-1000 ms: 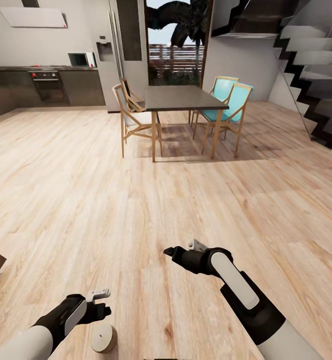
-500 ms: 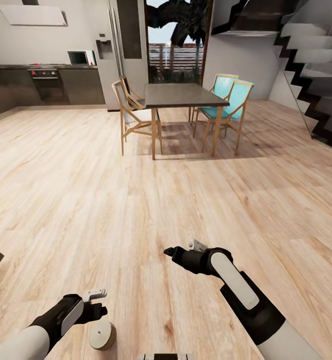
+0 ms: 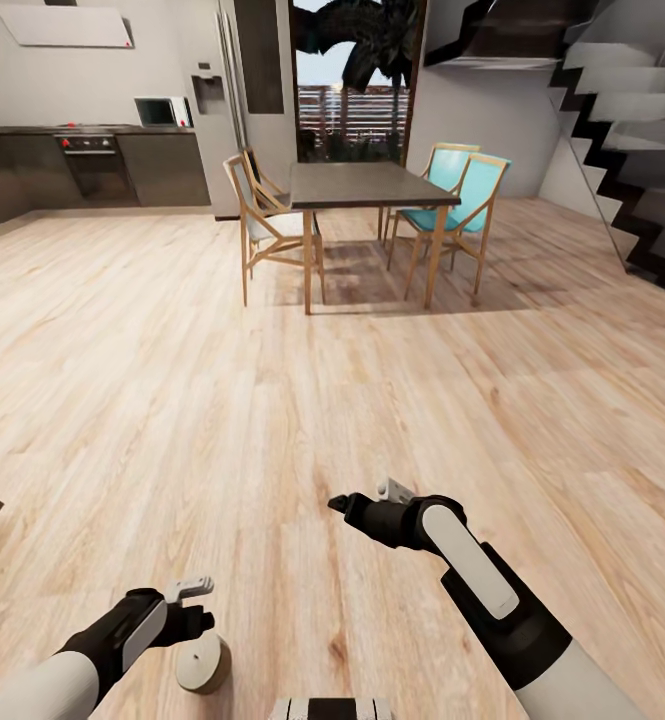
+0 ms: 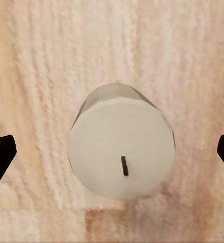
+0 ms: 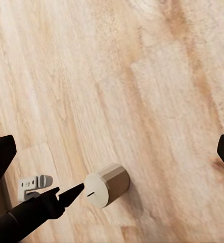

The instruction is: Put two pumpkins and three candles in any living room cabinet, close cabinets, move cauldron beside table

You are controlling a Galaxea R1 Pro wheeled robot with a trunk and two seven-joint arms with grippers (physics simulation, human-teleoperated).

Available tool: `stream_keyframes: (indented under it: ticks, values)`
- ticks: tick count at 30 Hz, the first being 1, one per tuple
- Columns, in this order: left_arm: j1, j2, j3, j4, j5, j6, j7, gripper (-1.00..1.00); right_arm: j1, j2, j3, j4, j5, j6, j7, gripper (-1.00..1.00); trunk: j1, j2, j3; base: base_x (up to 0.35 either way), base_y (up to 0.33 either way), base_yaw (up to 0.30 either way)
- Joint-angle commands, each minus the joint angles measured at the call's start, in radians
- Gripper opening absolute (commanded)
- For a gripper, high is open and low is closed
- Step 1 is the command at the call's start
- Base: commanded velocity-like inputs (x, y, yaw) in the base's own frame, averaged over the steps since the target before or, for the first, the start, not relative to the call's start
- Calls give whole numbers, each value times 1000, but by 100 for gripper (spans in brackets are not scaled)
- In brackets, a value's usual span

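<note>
Bright, even daylight comes from the glass door (image 3: pixel 357 80) behind the dining table, which casts soft shadows forward; wrist views look slightly blurred.

The robot is showing two arms in the head view, each running from a pale grey-white sleeve into a black forearm with a long white rounded panel set along it. The left gripper (image 3: pixel 194 612) is ending in black tapered fingers with a small light grey bracket on top. The right gripper (image 3: pixel 340 503) is wearing the same black, pointed fingers and grey bracket.
</note>
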Motion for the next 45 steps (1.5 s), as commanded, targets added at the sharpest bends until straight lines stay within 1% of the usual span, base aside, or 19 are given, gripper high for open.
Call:
stream_keyframes:
  ticks: [1, 4, 5, 7, 15, 21, 22, 24, 27, 41, 45]
  values:
    - [0, 1, -5, -2, 4, 3, 2, 100, -1, -1, 1, -1, -7, 0, -8, 100, 4, -8, -4, 0, 0, 0]
    - [0, 0, -4, -2, 5, 1, 45, 100, -1, -1, 1, -1, -7, 0, -8, 100, 15, -29, -13, 0, 0, 0]
    - [0, -2, -4, -2, 5, 0, 65, 100, -1, -1, 1, -1, -7, 0, -8, 100, 16, -29, -17, 0, 0, 0]
    - [0, -4, -4, -2, 5, -1, 81, 100, -1, -1, 1, 0, -7, 0, -8, 100, 17, -29, -25, 0, 0, 0]
    - [0, -9, -4, -2, 5, -2, 88, 100, -1, -1, 2, 0, -7, 0, -8, 100, 20, -31, -56, 0, 0, 0]
    - [0, -19, -5, -2, 5, -5, 87, 100, -1, -1, 2, 0, -6, 0, -8, 100, 23, -33, -79, 0, 0, 0]
    - [0, -19, -4, -2, 5, -11, 87, 100, -1, -1, 2, 0, -6, 0, -8, 100, 23, -33, -79, 0, 0, 0]
    - [0, -19, -4, -2, 7, -51, 80, 100, -1, 0, 2, 0, -6, 0, -8, 100, 23, -33, -79, 0, 0, 0]
    - [0, -22, -7, -2, 8, -67, 76, 100, -1, -1, 2, 0, -6, 0, -8, 100, 23, -33, -79, 0, 0, 0]
    - [0, -35, -10, -2, 10, -74, 70, 100, -1, -1, 1, 0, -6, 0, -8, 100, 23, -33, -79, 0, 0, 0]
    - [0, -38, -10, -1, 9, -75, 70, 100, -1, -1, 1, 0, -6, 0, -8, 100, 25, -34, -95, 0, 0, 0]
